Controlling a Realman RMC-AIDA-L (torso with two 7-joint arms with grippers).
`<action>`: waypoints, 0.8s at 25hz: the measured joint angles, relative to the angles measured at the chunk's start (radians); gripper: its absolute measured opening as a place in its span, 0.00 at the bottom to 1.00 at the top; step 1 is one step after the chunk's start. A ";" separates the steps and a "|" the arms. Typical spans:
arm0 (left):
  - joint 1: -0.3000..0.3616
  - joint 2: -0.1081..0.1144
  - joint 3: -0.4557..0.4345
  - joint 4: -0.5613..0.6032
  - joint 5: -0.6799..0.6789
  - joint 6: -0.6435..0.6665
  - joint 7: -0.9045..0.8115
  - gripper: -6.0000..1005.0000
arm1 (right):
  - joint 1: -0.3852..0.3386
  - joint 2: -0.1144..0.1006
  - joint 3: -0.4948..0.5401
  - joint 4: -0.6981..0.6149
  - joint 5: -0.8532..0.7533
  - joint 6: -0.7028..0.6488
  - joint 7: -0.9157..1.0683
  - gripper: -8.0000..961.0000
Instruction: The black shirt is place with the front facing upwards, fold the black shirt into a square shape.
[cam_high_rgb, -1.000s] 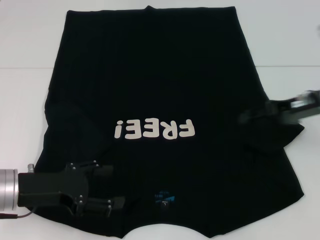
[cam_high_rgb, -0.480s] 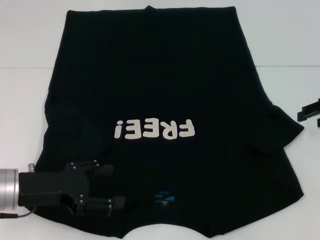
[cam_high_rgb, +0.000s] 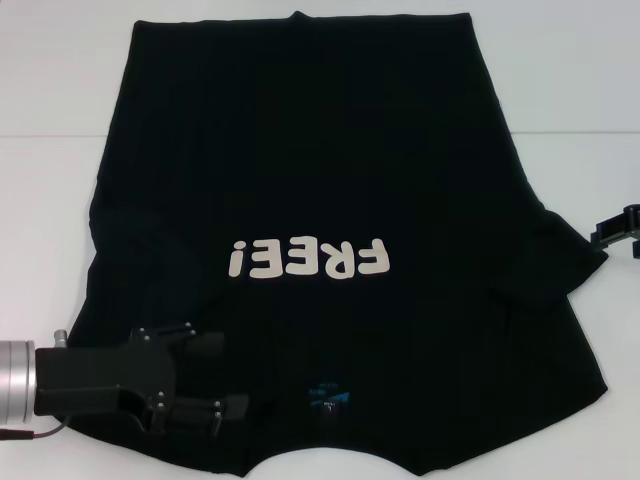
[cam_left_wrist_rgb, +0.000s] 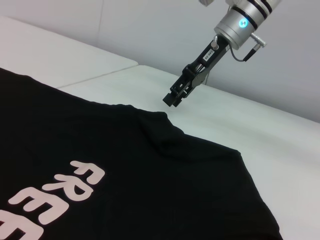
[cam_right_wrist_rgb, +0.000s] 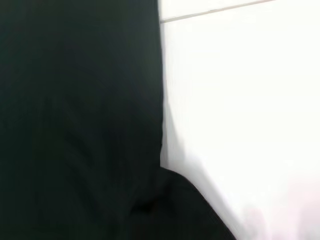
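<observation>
The black shirt (cam_high_rgb: 320, 150) lies spread flat on the white table, front up, with its off-white "FREE!" lettering (cam_high_rgb: 308, 260) in the middle and the blue neck label (cam_high_rgb: 328, 397) at the near edge. My left gripper (cam_high_rgb: 228, 376) hovers open over the shirt's near left shoulder, beside the collar, with nothing between its fingers. My right gripper (cam_high_rgb: 612, 230) is at the far right, just off the tip of the right sleeve (cam_high_rgb: 560, 260) and above bare table. The left wrist view shows that right gripper (cam_left_wrist_rgb: 174, 96) above the table past the sleeve. The right wrist view shows the shirt's edge (cam_right_wrist_rgb: 75, 125).
The white table (cam_high_rgb: 50, 180) surrounds the shirt on the left, right and far sides. A thin seam (cam_high_rgb: 575, 133) runs across the tabletop. The shirt's near collar area reaches the bottom of the head view.
My right gripper has drawn back to the right, off the sleeve, to the edge of the head view. The left gripper has barely moved. The shirt lies as before.
</observation>
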 joint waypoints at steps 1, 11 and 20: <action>0.001 0.000 0.000 0.000 0.000 -0.001 0.000 0.91 | -0.001 0.003 0.000 0.007 0.000 0.012 -0.003 0.68; 0.004 0.000 0.000 0.000 0.001 -0.004 0.000 0.91 | -0.007 0.045 -0.002 0.013 -0.001 0.080 -0.016 0.67; 0.004 0.000 0.000 0.000 0.001 -0.004 0.000 0.92 | -0.007 0.051 -0.006 0.036 -0.003 0.111 -0.018 0.67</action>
